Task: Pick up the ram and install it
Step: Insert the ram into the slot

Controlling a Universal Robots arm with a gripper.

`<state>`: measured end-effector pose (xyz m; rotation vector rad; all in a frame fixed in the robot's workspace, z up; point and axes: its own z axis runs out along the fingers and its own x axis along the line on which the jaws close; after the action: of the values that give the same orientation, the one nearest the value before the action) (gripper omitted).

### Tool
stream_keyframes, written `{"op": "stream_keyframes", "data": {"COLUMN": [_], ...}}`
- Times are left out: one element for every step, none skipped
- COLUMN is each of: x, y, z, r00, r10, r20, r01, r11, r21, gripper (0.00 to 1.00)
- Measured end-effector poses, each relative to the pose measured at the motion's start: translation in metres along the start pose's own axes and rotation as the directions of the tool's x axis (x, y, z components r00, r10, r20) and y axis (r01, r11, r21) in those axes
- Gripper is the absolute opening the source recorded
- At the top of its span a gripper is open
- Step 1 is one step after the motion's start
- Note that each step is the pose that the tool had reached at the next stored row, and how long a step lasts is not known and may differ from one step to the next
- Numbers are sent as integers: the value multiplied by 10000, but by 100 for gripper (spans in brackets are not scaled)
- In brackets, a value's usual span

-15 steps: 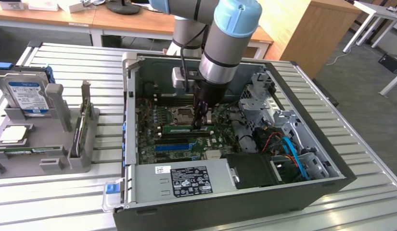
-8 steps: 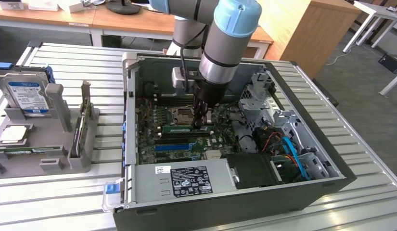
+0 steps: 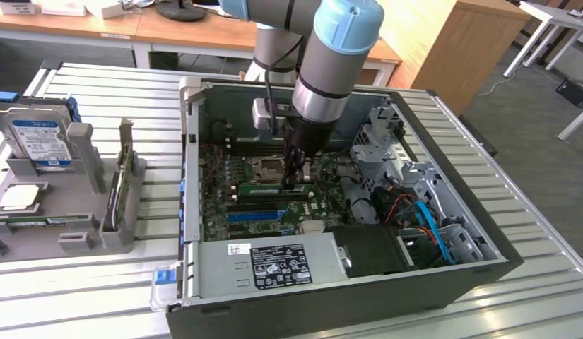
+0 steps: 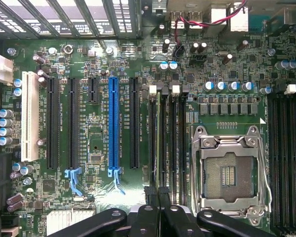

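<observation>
Gripper (image 3: pixel 293 185) jaws clamped on the ram (image 3: pixel 265 189) — edge-on over the motherboard (image 3: pixel 225 206) — case walls (image 3: pixel 191 141) well away.

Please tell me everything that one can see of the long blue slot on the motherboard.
The long blue slot is a narrow bar of glossy blue plastic, fixed flat on the green motherboard, with a dark groove running along its middle. It lies parallel between black slots of similar length. A pale blue latch sits at one end. The slot is empty: no card stands in it, and nothing but the board touches it.
</observation>
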<state>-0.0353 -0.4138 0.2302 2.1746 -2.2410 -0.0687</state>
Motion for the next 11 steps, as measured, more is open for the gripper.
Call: {"op": "stream_keyframes", "data": {"x": [0,0,0,0,0,0,0,0,1,1,1], "y": [0,0,0,0,0,0,0,0,1,1,1], "z": [0,0,0,0,0,0,0,0,-6,-12,-23], "r00": [10000,10000,10000,10000,10000,10000,10000,10000,10000,10000,10000], "r10": [0,0,0,0,0,0,1,1,2,1,1], "r20": [0,0,0,0,0,0,1,1,-1,1,1], "r01": [0,0,0,0,0,0,-1,-1,-2,-1,-1], "r11": [10000,10000,10000,10000,10000,10000,10000,10000,10000,10000,10000], "r21": [0,0,0,0,0,0,0,0,-1,0,0], "gripper": [12,12,12,12,12,12,12,12,12,12,12]}}
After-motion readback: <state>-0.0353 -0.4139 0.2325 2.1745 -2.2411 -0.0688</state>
